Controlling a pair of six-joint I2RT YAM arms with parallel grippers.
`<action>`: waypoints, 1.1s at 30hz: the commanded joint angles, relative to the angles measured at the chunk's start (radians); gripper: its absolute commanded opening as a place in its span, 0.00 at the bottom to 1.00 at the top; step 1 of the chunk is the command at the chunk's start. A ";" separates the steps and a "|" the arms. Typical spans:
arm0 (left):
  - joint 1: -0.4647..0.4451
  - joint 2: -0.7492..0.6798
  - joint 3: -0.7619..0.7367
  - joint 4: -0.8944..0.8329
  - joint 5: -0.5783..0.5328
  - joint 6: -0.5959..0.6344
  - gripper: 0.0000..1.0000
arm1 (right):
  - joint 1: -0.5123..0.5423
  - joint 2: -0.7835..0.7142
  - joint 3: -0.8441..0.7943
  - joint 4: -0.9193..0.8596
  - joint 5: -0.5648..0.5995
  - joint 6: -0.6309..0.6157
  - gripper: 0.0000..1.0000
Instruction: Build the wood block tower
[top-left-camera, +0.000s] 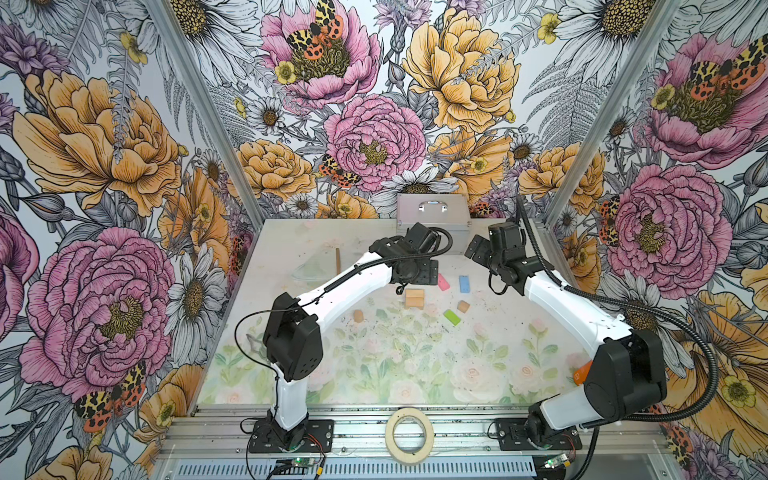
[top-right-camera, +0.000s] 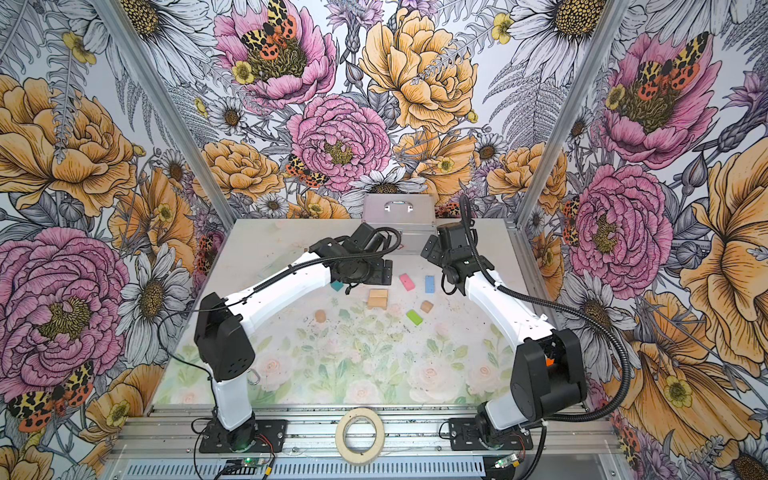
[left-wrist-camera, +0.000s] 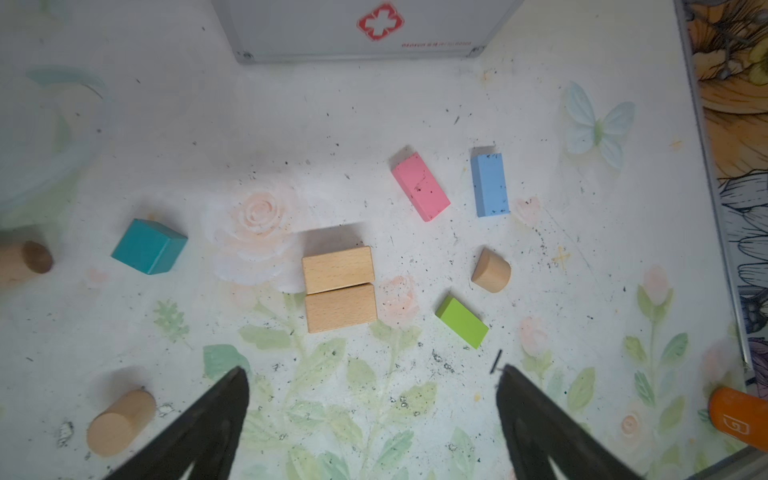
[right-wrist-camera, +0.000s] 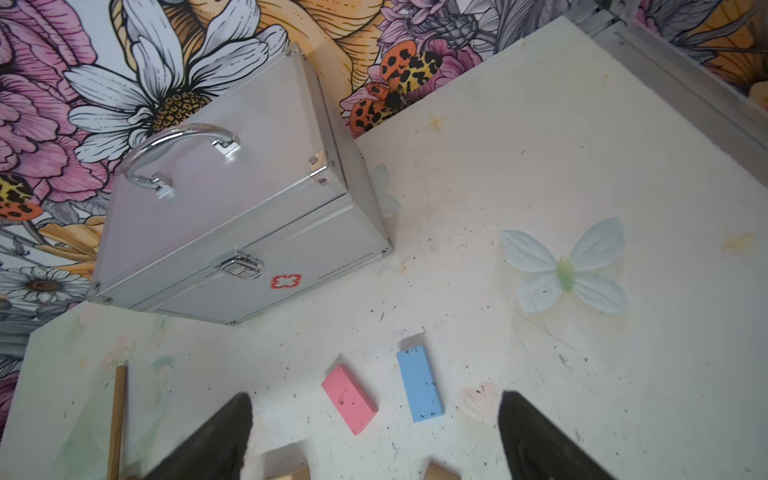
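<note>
Now: no tower stands; the wood blocks (top-left-camera: 414, 298) lie loose in a single layer on the table (top-left-camera: 415, 374), nearer than the silver case (top-left-camera: 432, 212) at the far edge.
Tan pair: two tan bricks (left-wrist-camera: 338, 270) lie mid-table, touching along their long sides; probably the base.
Pink and blue: the pink brick (left-wrist-camera: 420, 187), lying skewed, and the blue brick (left-wrist-camera: 489, 185) lie farther back and to the right, near each other but apart.
Right cluster: the green brick (left-wrist-camera: 462, 322) and a short tan cylinder (left-wrist-camera: 491, 270) sit just right of the pair, close together.
Left side: the teal cube (left-wrist-camera: 149, 246) lies left of the pair; a second tan cylinder (left-wrist-camera: 120, 422) lies nearer, also left.
Left gripper (left-wrist-camera: 372, 370): fingers spread, nothing between them, above the blocks and touching none.
Right gripper (right-wrist-camera: 376, 395): fingers apart and empty, above the pink and blue bricks.
Risk, crowding: both grippers hang close over one small patch, so two reaches at once could knock the arms together.
Risk, tan pair: there is no gap for a finger, so closing on one brick may drag or twist its twin.
Risk, pink brick: jaws not turned to its skew would spin it instead of gripping it.
Risk, cylinders: a nudge may set them rolling, and a finger descending for the green brick could strike the short one.
Risk, stacking: an off-centre release on narrow bricks would likely topple the stack.
</note>
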 joint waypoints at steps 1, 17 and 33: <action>0.069 -0.145 -0.118 0.068 -0.055 0.061 0.79 | 0.000 0.021 0.057 0.022 -0.136 -0.052 0.87; 0.319 -0.438 -0.813 0.808 0.454 -0.002 0.19 | 0.064 0.279 0.169 0.048 -0.496 -0.144 0.26; 0.332 -0.197 -0.844 0.972 0.548 -0.071 0.08 | 0.106 0.443 0.209 0.023 -0.457 -0.121 0.00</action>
